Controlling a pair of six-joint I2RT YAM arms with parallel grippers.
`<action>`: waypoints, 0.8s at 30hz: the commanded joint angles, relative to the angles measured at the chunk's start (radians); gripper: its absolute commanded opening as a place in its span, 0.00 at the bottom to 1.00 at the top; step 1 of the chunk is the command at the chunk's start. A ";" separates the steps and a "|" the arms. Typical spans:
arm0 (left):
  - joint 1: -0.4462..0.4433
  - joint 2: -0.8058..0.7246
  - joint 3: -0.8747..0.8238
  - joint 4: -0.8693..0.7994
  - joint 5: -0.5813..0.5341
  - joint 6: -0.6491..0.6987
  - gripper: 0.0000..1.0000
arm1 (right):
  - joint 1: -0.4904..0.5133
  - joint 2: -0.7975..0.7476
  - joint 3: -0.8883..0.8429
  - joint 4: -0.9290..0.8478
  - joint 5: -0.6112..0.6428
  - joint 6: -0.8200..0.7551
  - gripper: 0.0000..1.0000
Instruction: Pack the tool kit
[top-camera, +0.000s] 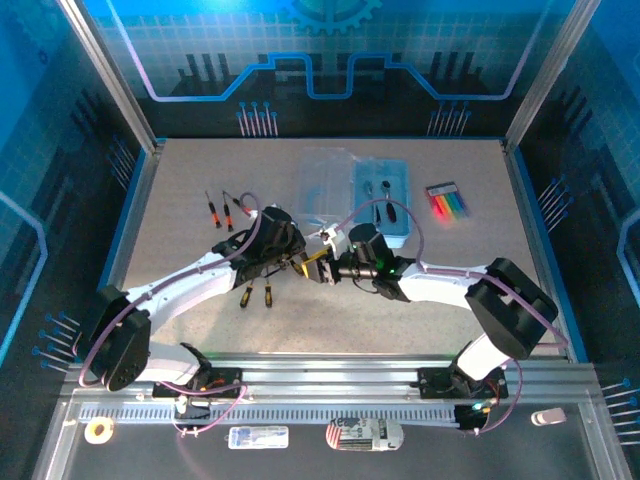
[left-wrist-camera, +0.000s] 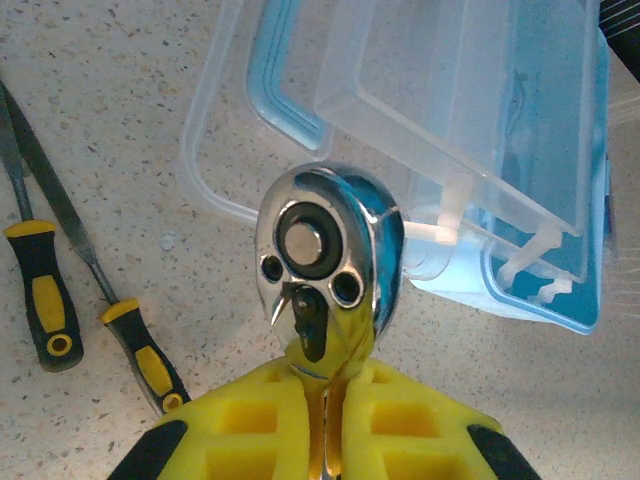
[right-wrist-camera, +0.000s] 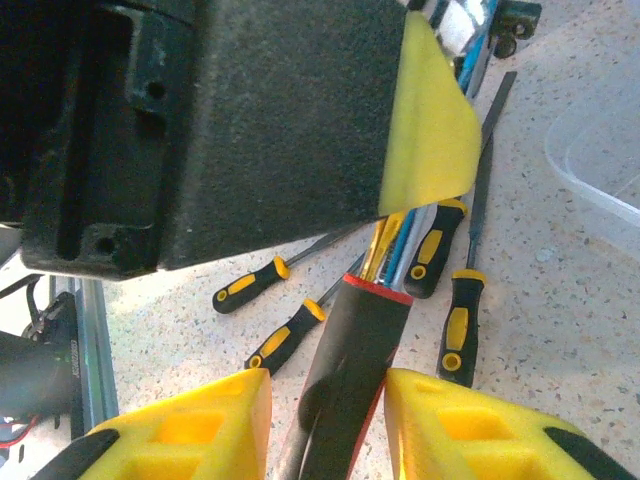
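Note:
A ratchet wrench hangs above the table between both arms. My left gripper (left-wrist-camera: 325, 420) is shut on its chrome neck, with the round head (left-wrist-camera: 325, 250) sticking out past the yellow pads. My right gripper (right-wrist-camera: 328, 420) is part open round the wrench's black, red-trimmed handle (right-wrist-camera: 350, 350); the right pad touches it and the left pad is a sliver off. From above, the left gripper (top-camera: 299, 262) and the right gripper (top-camera: 330, 270) meet nose to nose at mid-table. The tool kit's blue case (top-camera: 383, 195) lies open behind them, its clear lid (top-camera: 325, 180) to the left.
Yellow-and-black screwdrivers lie on the table under the wrench (right-wrist-camera: 455, 325) (right-wrist-camera: 285, 340), and more lie at back left (top-camera: 212, 208). Two files (left-wrist-camera: 45, 300) lie beside the clear lid (left-wrist-camera: 450, 100). A set of coloured keys (top-camera: 447, 200) lies right of the case.

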 joint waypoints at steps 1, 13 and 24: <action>-0.018 -0.021 0.003 0.078 -0.013 -0.024 0.03 | 0.015 0.022 0.030 0.006 -0.015 0.017 0.36; -0.023 -0.015 0.009 0.087 0.005 -0.024 0.03 | 0.000 0.025 0.037 -0.030 0.004 0.001 0.36; -0.025 -0.034 0.005 0.081 -0.001 -0.012 0.28 | 0.001 0.011 0.021 -0.012 0.030 0.009 0.12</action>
